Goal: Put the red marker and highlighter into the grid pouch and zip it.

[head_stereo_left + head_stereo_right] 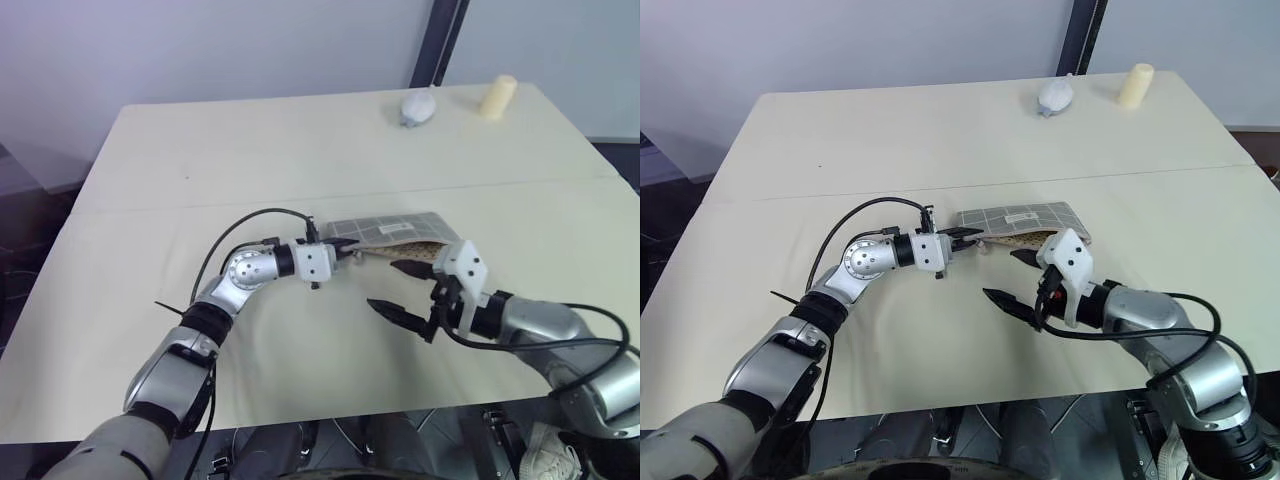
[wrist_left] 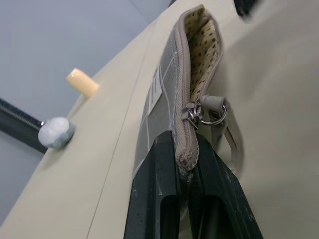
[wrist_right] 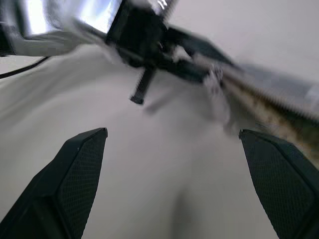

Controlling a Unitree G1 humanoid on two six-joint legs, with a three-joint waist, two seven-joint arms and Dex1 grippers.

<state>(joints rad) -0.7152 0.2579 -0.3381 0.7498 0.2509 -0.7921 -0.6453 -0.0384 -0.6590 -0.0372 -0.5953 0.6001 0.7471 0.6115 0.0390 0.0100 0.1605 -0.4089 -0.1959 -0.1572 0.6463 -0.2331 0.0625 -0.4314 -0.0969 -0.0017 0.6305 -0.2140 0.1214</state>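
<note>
Right hand agape, grid pouch unzipped

Place: I am standing in a plain lab or test room.
Evidence: a bare cream tabletop is sitting against blank pale walls.

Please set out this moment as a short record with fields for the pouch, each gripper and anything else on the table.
pouch: grid pouch lies flat mid-table, mouth open, dotted lining showing
zipper: pull sits at the end pinched by the fingers
left gripper: left gripper shut on the pouch's end
right gripper: right gripper open, empty, above the table beside the pouch
marker, highlighter: cannot tell where they are
far edge: pale cylinder and whitish round object
</note>
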